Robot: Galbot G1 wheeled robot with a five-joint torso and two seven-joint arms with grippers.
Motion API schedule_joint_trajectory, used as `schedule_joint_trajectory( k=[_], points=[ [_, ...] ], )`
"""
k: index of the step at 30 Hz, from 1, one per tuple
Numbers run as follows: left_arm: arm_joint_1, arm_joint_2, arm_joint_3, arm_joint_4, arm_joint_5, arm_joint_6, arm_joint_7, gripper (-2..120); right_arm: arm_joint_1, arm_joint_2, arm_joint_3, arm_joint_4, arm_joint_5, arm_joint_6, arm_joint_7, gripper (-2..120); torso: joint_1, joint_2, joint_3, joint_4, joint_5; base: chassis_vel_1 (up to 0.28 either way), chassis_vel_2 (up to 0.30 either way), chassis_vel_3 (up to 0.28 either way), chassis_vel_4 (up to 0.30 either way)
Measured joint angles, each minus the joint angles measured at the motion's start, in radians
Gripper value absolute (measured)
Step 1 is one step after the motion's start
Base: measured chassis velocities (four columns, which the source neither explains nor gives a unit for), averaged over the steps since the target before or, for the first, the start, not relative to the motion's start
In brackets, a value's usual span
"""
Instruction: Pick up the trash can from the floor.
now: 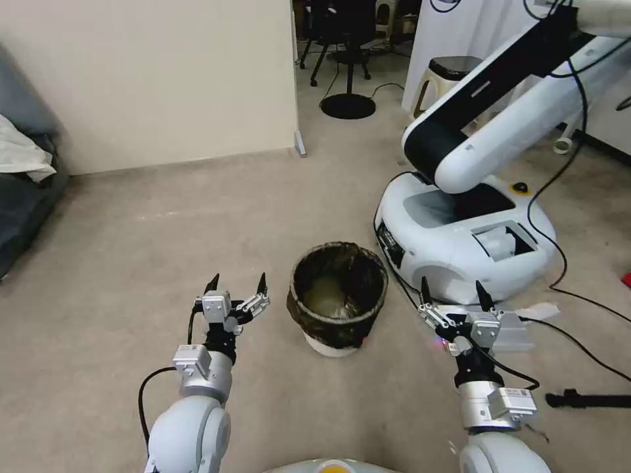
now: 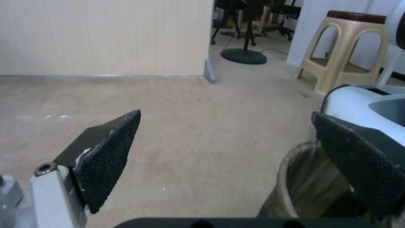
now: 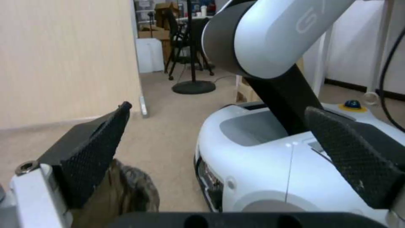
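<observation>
The trash can (image 1: 338, 299) is a small round white bin with a dark crinkled bag folded over its rim. It stands upright on the beige carpet floor (image 1: 197, 230), between my two arms. My left gripper (image 1: 237, 284) hangs open just left of it, fingers apart, holding nothing. My right gripper (image 1: 453, 293) is open to the can's right, clear of the rim. In the left wrist view the trash can (image 2: 295, 186) shows partly behind one finger (image 2: 358, 158). A patch of the bag (image 3: 135, 190) appears beside a finger (image 3: 93, 148) in the right wrist view.
A large white robot base (image 1: 460, 236) with a black-and-white arm (image 1: 499, 98) stands close behind the can on the right. Black cables (image 1: 578, 295) trail on the floor there. A beige stool (image 2: 346, 57) and a round stand base (image 1: 347, 105) lie farther back. A wall (image 1: 151, 79) runs on the left.
</observation>
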Motion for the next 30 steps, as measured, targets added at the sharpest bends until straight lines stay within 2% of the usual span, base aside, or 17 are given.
schedule_joint_trajectory(
  k=[6,18,22,27,30],
  points=[
    [-0.002,0.000,0.001,0.006,0.000,-0.003,0.001,100,0.004,0.002,-0.002,-0.007,0.002,0.010,0.000,100,0.000,0.000,0.000,0.0000,-0.0001,-0.116,0.108,0.107,-0.108],
    [-0.017,0.022,0.017,0.004,-0.011,-0.006,0.011,100,0.009,0.007,-0.015,-0.029,-0.011,0.025,0.005,100,0.000,0.000,0.000,0.0000,-0.0001,0.000,0.000,0.000,0.000],
    [-0.023,0.050,0.024,-0.037,-0.052,0.030,0.015,100,0.009,0.006,-0.020,-0.025,-0.024,0.021,0.011,100,0.000,0.000,0.000,0.0000,0.0000,0.000,0.000,0.000,0.000],
    [-0.032,0.064,0.033,-0.052,-0.079,0.061,0.020,100,0.020,0.005,-0.017,-0.032,-0.022,0.020,0.012,100,0.000,0.000,0.000,0.0000,-0.0001,0.000,0.000,0.000,0.000],
    [-0.039,0.075,0.044,-0.078,-0.126,0.102,0.042,100,0.036,0.003,-0.017,-0.045,-0.019,0.018,0.013,100,0.000,0.000,0.000,0.0000,-0.0001,0.000,0.000,0.000,0.000]
  ],
)
